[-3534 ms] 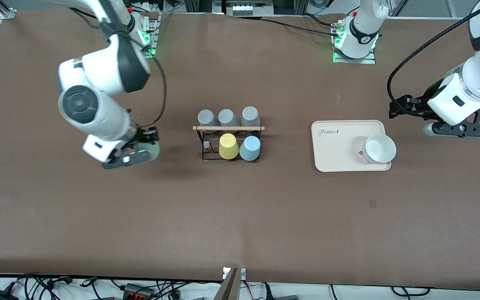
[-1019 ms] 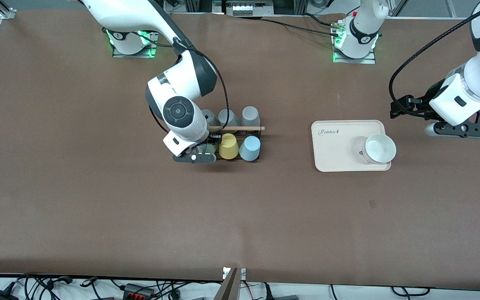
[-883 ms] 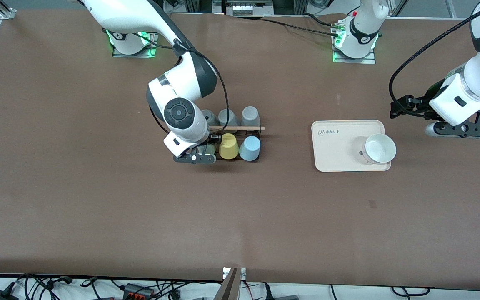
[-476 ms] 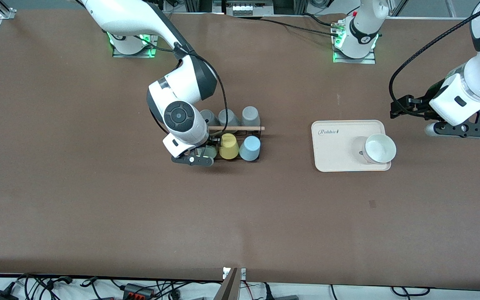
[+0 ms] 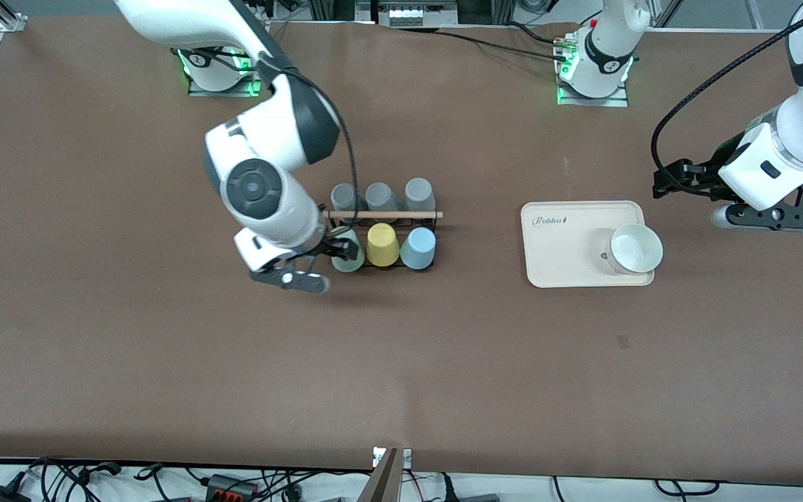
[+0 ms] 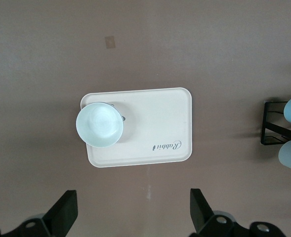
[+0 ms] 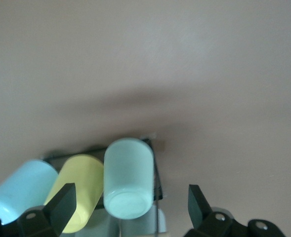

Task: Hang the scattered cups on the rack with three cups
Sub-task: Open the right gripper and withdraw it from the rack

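The small black wire rack with a light wooden rod across its top stands mid-tabletop. In its row nearer the front camera sit a pale mint green tapered cup at the end toward the right arm, a yellow cup in the middle and a light blue tapered cup. Three grey cups fill the row farther from the camera. The right hand hangs just beside the mint cup with its fingers spread, holding nothing. The left hand waits open over bare tabletop, near a cream rectangular tray carrying a white bowl-like cup.
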Action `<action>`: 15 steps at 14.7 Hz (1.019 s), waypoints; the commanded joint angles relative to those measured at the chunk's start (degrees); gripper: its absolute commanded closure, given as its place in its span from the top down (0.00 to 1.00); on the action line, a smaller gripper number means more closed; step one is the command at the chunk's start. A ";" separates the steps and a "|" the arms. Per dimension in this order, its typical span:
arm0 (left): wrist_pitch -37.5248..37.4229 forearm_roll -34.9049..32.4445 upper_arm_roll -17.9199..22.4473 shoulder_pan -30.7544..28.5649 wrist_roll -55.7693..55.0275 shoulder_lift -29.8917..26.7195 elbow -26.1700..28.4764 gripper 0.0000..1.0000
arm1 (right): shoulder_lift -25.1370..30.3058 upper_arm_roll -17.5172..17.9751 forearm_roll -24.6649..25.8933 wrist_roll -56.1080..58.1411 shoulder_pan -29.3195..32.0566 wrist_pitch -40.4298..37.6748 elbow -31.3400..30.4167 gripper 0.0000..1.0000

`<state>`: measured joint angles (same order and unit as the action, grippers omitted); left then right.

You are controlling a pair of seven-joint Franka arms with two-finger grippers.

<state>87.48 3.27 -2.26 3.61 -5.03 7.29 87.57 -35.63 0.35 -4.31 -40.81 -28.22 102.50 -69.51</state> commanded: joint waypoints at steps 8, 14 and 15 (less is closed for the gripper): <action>-0.38 1.04 -0.02 -0.44 0.37 -1.22 0.84 1.00 | 11.62 -0.79 -0.17 18.11 18.71 -14.85 1.93 1.00; -0.38 1.13 -0.02 -0.44 0.37 -1.22 0.76 1.00 | 16.91 -1.06 2.53 34.82 28.92 -14.54 -0.43 1.00; -0.38 1.13 -0.02 -0.44 0.37 -1.14 0.76 1.00 | 17.96 -1.06 4.29 35.53 29.36 -11.91 -2.01 1.00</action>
<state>87.48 3.31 -2.26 3.46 -5.03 7.29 87.57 -19.80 -1.29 -2.81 -7.72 0.63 86.99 -67.57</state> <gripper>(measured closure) 0.000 0.000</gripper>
